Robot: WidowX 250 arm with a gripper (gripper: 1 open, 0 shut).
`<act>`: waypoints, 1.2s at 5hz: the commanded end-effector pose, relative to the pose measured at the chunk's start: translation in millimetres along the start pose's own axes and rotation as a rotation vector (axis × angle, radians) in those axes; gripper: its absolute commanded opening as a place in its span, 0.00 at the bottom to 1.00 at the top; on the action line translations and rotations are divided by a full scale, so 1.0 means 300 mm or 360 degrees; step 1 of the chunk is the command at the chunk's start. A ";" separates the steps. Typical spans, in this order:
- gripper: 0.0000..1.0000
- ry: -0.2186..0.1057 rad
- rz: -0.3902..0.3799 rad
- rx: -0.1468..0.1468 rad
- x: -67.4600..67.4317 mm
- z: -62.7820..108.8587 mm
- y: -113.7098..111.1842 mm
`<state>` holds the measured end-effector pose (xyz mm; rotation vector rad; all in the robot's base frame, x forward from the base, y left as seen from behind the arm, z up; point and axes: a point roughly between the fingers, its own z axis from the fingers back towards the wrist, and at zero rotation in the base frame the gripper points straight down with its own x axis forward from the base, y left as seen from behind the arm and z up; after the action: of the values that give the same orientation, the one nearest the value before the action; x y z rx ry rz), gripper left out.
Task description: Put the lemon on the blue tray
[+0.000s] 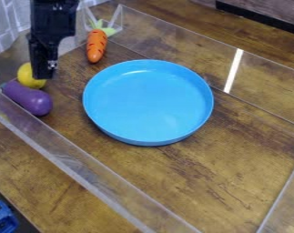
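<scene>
1 blue tray (148,102), nothing inside; jaws (44,71) empty just above lemon (31,75).

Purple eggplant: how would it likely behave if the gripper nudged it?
The eggplant would probably roll, given its rounded, elongated body, perhaps in a curve since one end looks narrower. Its smooth, glossy skin suggests it might be somewhat slippery. It looks like a toy, so it is likely light and stiff.
</scene>
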<state>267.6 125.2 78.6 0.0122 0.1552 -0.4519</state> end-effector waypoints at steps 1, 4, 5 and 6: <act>0.00 -0.0102 0.0020 0.0130 0.032 0.145 0.016; 1.00 -0.0138 0.0042 0.0177 0.045 0.170 0.061; 1.00 -0.0134 0.0012 0.0181 0.034 0.137 0.087; 1.00 -0.0129 -0.0032 0.0178 0.021 0.104 0.110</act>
<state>290.2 144.4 94.3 0.0764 0.0884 -0.4935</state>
